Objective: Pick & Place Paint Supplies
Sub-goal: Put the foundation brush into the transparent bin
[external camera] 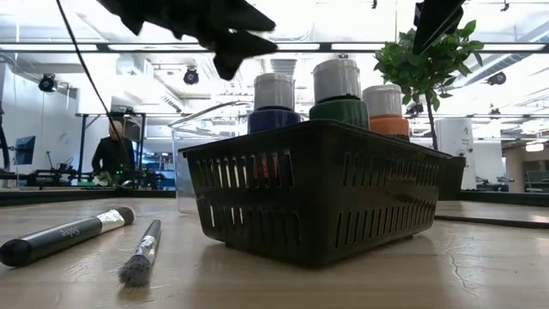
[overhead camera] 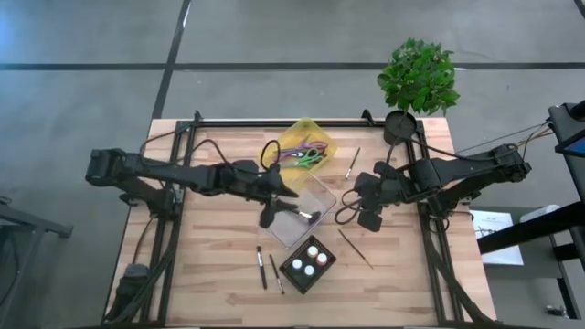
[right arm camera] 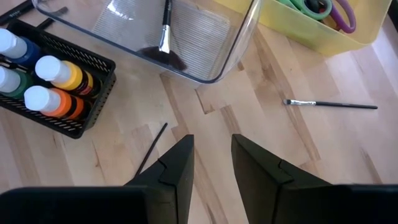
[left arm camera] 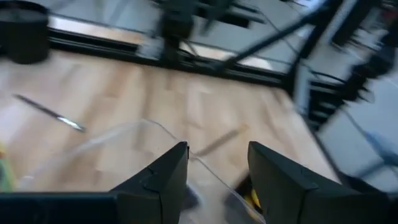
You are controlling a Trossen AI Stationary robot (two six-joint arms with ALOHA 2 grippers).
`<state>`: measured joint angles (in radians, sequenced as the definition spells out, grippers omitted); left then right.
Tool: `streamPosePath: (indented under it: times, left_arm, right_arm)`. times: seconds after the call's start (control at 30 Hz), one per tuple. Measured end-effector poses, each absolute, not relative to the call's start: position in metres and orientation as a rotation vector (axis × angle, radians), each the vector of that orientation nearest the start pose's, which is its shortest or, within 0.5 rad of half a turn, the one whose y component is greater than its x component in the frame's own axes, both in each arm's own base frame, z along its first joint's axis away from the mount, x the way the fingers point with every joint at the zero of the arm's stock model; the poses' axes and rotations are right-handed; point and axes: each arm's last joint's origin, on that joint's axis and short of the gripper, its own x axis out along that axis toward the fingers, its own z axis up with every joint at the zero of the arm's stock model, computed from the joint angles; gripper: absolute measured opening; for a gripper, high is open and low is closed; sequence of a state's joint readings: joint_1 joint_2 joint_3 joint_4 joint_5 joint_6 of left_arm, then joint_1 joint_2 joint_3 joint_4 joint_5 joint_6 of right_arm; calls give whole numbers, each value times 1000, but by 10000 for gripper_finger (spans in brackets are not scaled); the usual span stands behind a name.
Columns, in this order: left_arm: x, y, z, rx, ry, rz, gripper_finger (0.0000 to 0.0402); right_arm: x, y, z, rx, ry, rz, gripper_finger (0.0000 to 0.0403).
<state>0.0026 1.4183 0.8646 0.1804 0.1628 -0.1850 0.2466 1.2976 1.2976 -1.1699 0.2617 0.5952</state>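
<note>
Because the supplies are sorted by kind, you can read the table easily: the paint bottles [right arm camera: 46, 84] stand upright in the black basket [overhead camera: 306, 277], the scissors [overhead camera: 306, 155] lie in the yellow bin [overhead camera: 322, 135], and the clear container [overhead camera: 322, 199] between them seems meant for brushes. One brush [right arm camera: 164, 34] already lies flat inside it, bristles toward the rounded corner, so I judge this is where the others should go.

Your left gripper [overhead camera: 266, 216] hangs over the near edge of the clear container, and its wrist view shows the two fingers [left arm camera: 163, 180] apart with nothing between them; the container's rim passes just under that gap. The brush in the container lies just beside this gripper, a little toward the right arm.

Your right gripper [overhead camera: 370, 217] waits over bare wood beside the container, its fingers [right arm camera: 177, 165] narrowly parted and empty. A thin brush [right arm camera: 151, 147] lies on the table just in front of them, off to one side of the gap. Another brush [right arm camera: 331, 104] lies farther off, near the yellow bin. Two more brushes [overhead camera: 268, 270] rest side by side near the basket, on the left arm's side, well apart from both grippers.
</note>
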Motion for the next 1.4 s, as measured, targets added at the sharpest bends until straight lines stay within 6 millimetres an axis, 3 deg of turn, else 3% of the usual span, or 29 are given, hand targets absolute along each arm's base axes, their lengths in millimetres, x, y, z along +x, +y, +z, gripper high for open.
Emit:
streamPosePath:
  times: [0.13, 0.3, 0.4, 0.5, 0.67, 0.83, 1.07, 1.4]
  left_arm:
    - [292, -15, 262, -182, 442, -290, 177]
    - [269, -47, 266, -96, 509, -525, 177]
    - [257, -73, 257, 23, 545, -645, 178]
    - [243, -101, 242, 247, 540, -741, 178]
    - [219, -132, 217, 581, 572, -653, 178]
    - [211, -138, 200, 708, 635, -392, 178]
    - [208, -138, 158, 793, 787, -403, 178]
    - [220, -140, 125, 831, 874, -378, 178]
  right_arm:
    - [226, 49, 330, 236, 1078, -344, 107]
    - [226, 50, 330, 235, 1079, -339, 107]
    - [226, 51, 330, 235, 1080, -337, 107]
    - [225, 52, 330, 235, 1079, -335, 107]
    - [225, 52, 330, 236, 1079, -335, 107]
    - [225, 52, 330, 238, 1078, -336, 107]
    - [225, 52, 330, 243, 1077, -340, 107]
    - [225, 52, 330, 238, 1077, -338, 107]
